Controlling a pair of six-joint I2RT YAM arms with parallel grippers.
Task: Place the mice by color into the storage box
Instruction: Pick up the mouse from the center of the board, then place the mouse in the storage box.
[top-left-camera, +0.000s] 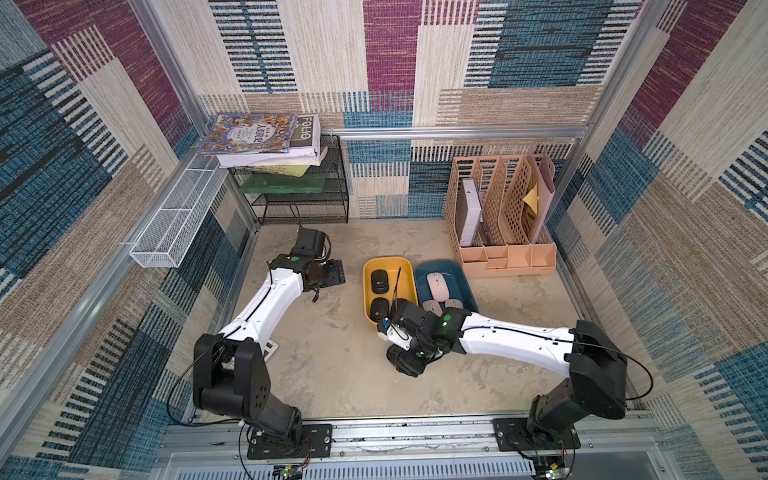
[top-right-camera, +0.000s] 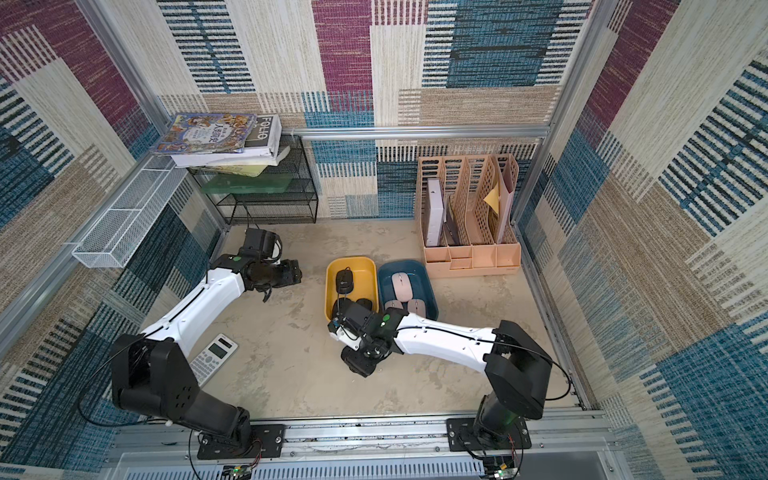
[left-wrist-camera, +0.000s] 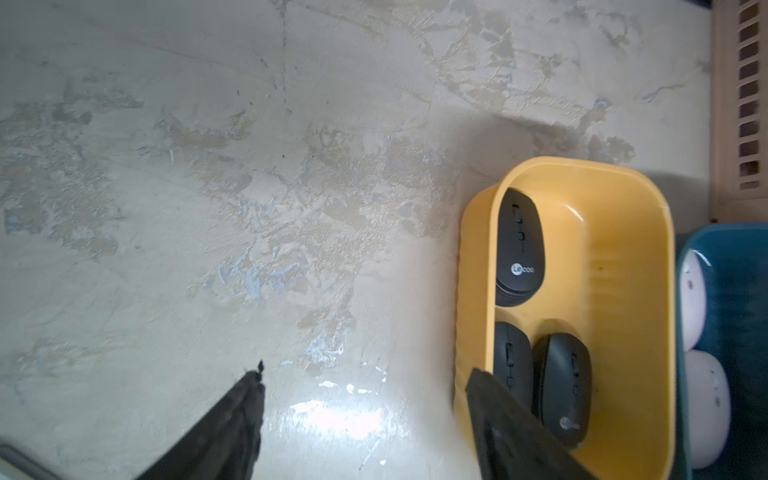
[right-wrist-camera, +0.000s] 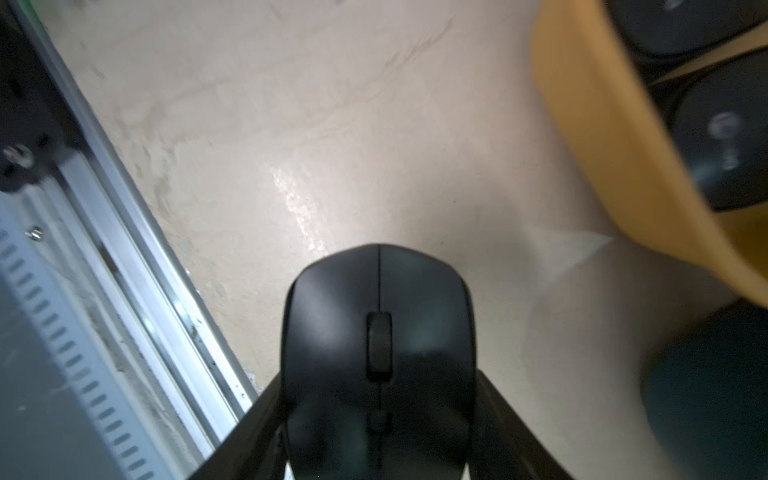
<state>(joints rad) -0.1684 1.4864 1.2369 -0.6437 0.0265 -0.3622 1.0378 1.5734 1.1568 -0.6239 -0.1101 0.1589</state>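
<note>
**Item in hand:** matte black oval wireless mouse (right-wrist-camera: 332, 299), pinched across its flanks by the right gripper (right-wrist-camera: 378, 378), just outside the near end of the yellow plastic tub (left-wrist-camera: 623, 270).
**Left gripper** (left-wrist-camera: 365, 370): fingers spread, empty, beside the tub.
**In the tub:** three black mice (left-wrist-camera: 517, 245).
**Touching the tub:** dark blue plastic tub (top-left-camera: 459, 276) with three pale pink mice (top-left-camera: 436, 284).
**Step:** carrying the fourth black mouse, judged the last.
**Next:** lift it over the rim and release onto the tub's bare floor.
**Surface:** mottled beige tabletop (top-left-camera: 332, 374), with a white-and-grey calculator (top-right-camera: 214, 357) well apart from the tub.
**Room:** woven patchwork walls, and a peach slotted file organiser (top-left-camera: 503, 216) beyond the tub.
</note>
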